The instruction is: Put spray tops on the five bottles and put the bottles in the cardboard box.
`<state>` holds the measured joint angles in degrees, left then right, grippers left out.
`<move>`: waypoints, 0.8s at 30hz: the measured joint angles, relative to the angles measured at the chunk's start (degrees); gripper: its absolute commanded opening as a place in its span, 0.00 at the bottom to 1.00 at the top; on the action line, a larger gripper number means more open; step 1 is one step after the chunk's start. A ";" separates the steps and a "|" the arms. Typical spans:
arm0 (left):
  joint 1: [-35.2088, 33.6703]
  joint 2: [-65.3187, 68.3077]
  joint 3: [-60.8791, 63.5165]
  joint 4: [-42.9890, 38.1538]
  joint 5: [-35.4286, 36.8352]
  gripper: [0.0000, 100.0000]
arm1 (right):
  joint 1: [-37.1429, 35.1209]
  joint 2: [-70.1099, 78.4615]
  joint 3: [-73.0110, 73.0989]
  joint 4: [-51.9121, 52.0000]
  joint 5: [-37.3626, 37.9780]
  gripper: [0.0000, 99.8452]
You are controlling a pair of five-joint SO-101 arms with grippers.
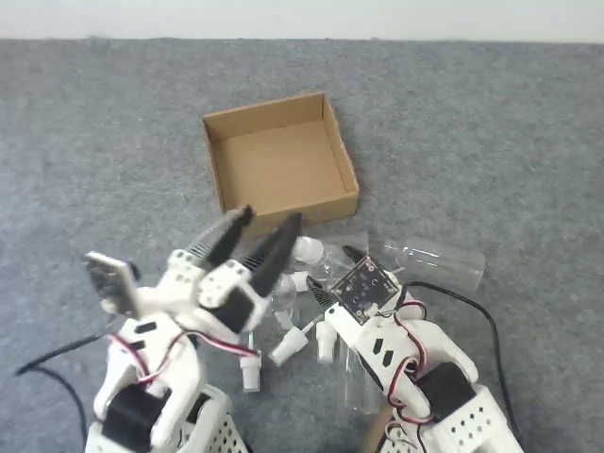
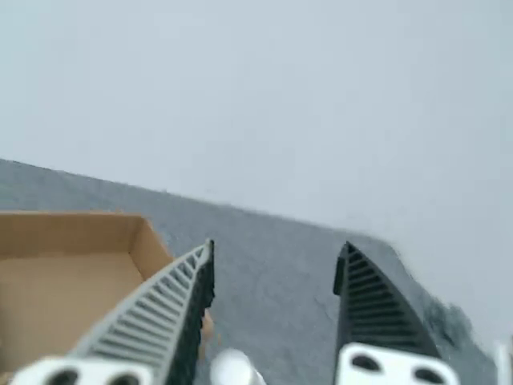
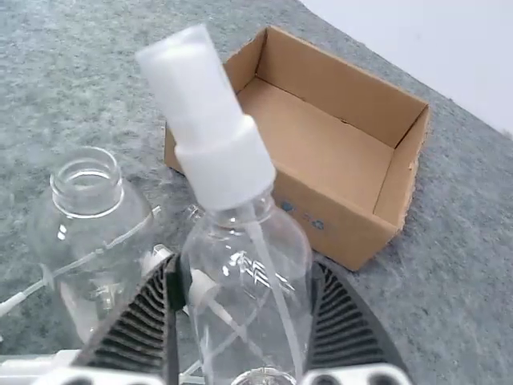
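One bottle in right gripper, left agape

The table has a soft grey cover like a carpet. An open cardboard box sits on it, and a clear bottle lies on its side near the box's front corner. A few white spray tops lie loose a little way from the box, and a black cable runs over the grey cover.
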<state>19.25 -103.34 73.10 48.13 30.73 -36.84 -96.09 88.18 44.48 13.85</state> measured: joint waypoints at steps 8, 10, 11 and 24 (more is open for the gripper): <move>-11.52 0.00 0.00 -1.49 5.63 0.23 | 0.35 -7.03 0.00 -0.09 -2.99 0.01; -10.99 0.00 0.00 -1.49 5.63 0.23 | 0.44 -7.03 0.00 -0.09 -3.25 0.01; -10.46 0.00 0.18 -1.49 5.80 0.23 | 0.44 -7.03 0.00 -0.09 -3.34 0.01; 2.29 0.00 16.35 -13.19 -7.30 0.22 | 0.18 -6.95 0.00 -0.09 -3.34 0.01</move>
<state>21.54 -103.34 89.45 34.95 23.43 -36.66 -103.03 88.18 44.40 10.51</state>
